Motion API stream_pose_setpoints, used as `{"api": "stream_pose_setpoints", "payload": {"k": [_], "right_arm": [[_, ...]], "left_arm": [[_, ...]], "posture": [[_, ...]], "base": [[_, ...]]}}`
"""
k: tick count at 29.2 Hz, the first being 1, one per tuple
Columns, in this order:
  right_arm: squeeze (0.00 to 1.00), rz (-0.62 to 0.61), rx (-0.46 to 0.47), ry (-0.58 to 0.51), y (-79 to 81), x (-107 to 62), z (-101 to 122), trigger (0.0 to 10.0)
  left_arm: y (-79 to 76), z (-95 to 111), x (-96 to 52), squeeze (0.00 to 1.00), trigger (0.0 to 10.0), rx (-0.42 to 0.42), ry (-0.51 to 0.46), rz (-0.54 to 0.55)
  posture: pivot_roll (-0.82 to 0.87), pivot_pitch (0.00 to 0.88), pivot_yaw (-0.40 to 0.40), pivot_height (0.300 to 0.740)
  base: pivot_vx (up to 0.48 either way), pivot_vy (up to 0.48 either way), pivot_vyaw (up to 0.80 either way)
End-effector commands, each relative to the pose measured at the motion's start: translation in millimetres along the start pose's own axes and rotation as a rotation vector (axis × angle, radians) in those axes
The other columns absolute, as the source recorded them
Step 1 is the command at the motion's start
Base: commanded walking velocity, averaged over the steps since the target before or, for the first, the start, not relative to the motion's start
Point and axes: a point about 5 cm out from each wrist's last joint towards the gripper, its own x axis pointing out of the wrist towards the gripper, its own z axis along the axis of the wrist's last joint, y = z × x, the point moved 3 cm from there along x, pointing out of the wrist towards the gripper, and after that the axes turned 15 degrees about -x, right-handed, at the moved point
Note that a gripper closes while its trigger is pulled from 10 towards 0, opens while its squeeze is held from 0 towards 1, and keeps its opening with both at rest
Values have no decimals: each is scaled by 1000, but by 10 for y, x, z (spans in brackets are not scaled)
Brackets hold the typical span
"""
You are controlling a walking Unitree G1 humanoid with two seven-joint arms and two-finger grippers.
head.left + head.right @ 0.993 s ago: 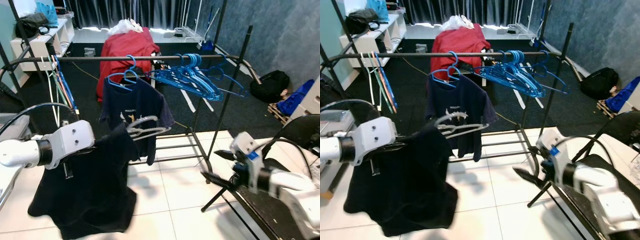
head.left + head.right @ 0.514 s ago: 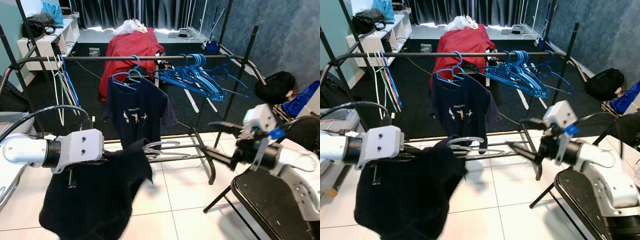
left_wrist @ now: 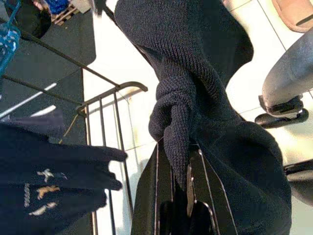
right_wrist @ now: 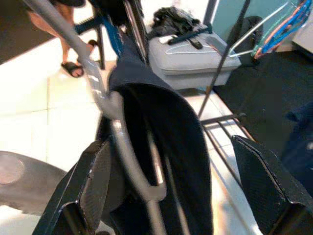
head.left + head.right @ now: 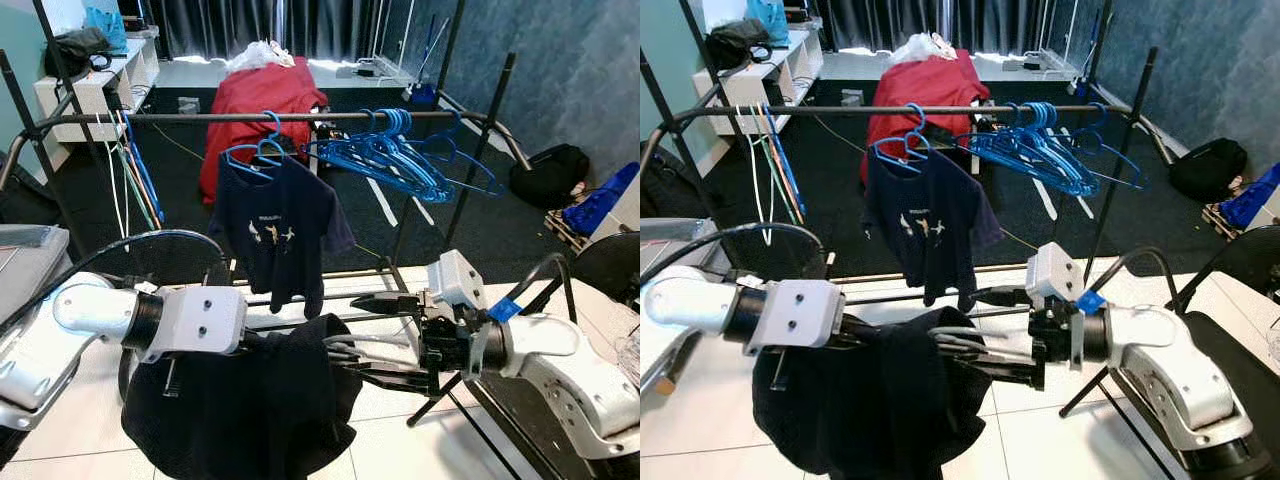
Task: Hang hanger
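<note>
The dark knitted garment is pinched in the closed left hand so that the grey metal hanger can be taken between the right hand's spread fingers.

Dark navy garment, silver hanger, blue hangers.

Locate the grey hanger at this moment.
In the left eye view the grey hanger sits low and centre, poking from the dark garment held by the left pincer, between the right pincer's open fingers.

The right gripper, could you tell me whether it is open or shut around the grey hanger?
Open: the right gripper has its fingers spread wide, with the grey hanger between them.
</note>
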Motion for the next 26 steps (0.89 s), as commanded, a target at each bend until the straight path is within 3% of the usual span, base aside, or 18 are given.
{"api": "stream_pose_setpoints", "payload": {"k": [1,4,5,6,7,15,26], "right_arm": [[0,3,-13,26,7,46,-45,10000],[0,-15,-36,62,-8,122,-102,10000],[0,-21,-39,77,-10,138,-126,7882],[0,-21,-39,77,-10,138,-126,7882],[0,-22,-38,84,-1,152,-141,0],[0,-40,-34,80,1,201,-159,0],[0,-138,-58,45,-145,223,-115,0]], "left_arm": [[-22,89,38,0,10000,25,-27,-26],[-26,104,58,0,10000,25,-32,-32],[-25,102,57,0,10000,25,-29,-32],[-25,102,57,0,10000,25,-29,-32],[-20,102,53,0,10000,25,-28,-31],[3,119,49,0,10000,26,-31,-25],[25,127,43,0,10000,27,-29,-23]], "posture": [[-2,16,-17,740],[-2,16,-17,740],[1,16,-14,740],[1,16,-14,740],[4,17,-14,740],[3,16,-13,740],[2,18,-13,740]], "base": [[0,0,0],[0,0,0],[0,0,0],[0,0,0],[0,0,0],[0,0,0],[0,0,0]]}}
